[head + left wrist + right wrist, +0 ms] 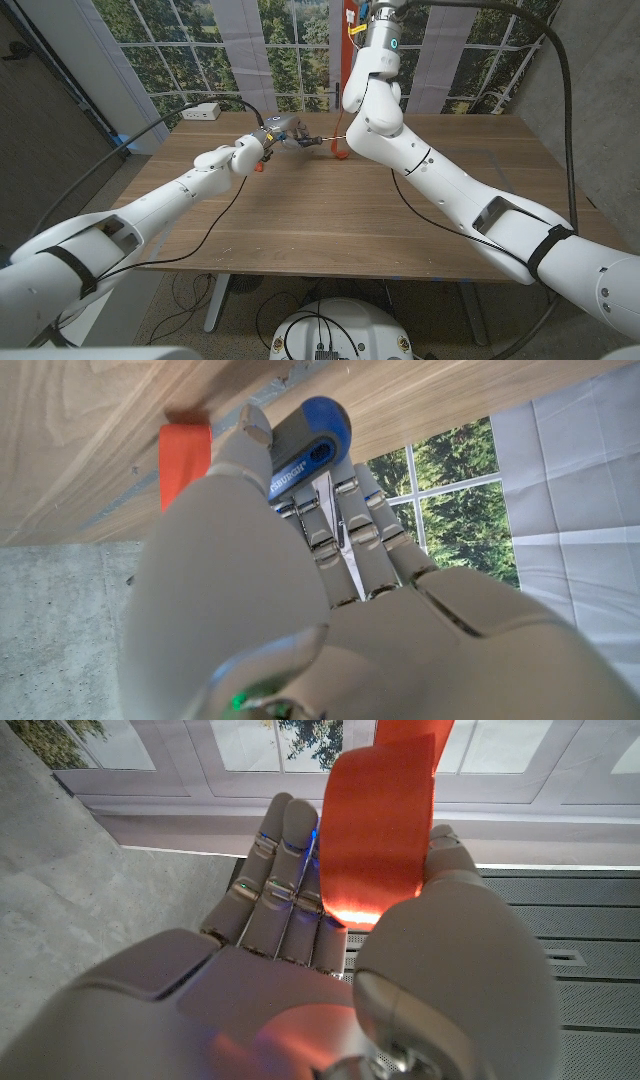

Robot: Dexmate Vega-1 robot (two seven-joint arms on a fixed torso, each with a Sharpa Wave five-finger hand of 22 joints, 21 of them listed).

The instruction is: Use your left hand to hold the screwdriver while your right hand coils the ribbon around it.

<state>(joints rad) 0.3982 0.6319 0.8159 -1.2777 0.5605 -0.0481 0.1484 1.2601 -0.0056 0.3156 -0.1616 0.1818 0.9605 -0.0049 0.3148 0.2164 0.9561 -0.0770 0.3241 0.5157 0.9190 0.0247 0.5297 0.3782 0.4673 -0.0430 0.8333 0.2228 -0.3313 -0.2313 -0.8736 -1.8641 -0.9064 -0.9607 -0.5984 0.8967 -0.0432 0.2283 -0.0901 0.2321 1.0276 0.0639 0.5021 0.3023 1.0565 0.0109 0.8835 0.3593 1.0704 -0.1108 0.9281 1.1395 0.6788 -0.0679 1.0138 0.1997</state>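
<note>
My left hand (272, 137) grips the screwdriver by its blue and grey handle (308, 438) above the table's far middle. The thin shaft (318, 138) points toward the robot's right. A long red ribbon (340, 150) hangs past the shaft to the table, and its upper part shows high up beside my raised right wrist. The right hand (330, 930) pinches the wide red ribbon (380, 820) between thumb and fingers. A red strip (185, 460) lies against the wood beside the left hand's thumb.
The wooden table (330, 220) stretches toward me under both arms. A white power strip (200, 111) sits at its far left corner. A black cable (215, 215) trails from the left hand across the tabletop to the front edge.
</note>
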